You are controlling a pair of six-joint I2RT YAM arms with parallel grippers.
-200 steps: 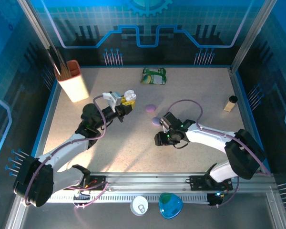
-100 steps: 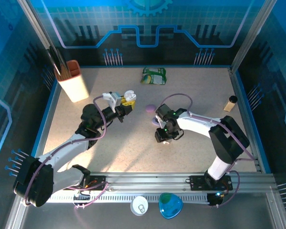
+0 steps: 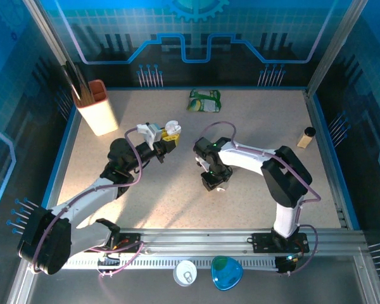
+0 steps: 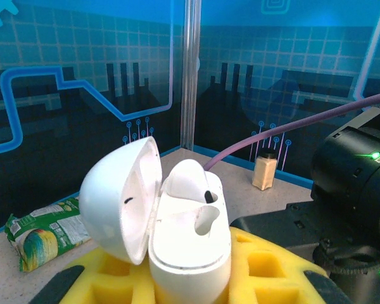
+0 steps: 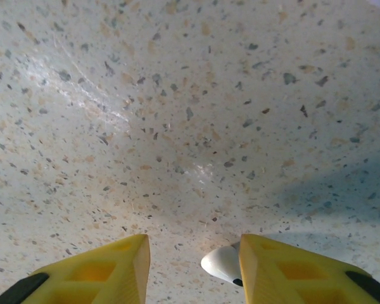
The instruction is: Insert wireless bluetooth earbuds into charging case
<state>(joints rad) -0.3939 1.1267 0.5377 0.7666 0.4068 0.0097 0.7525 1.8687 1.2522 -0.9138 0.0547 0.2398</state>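
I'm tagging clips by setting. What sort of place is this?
Likely a robot test cell: a speckled table walled by panels with blue circuit graphics, left arm and right arm bolted to a metal rail.

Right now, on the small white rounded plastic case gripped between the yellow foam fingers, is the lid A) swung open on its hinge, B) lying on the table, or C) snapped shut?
A: the small white rounded plastic case shows its domed lid tipped open to the left, its inside bared.

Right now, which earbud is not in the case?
The white earbud beside one of the right jaws, outside any case; the other earbud sits in the open charging case.
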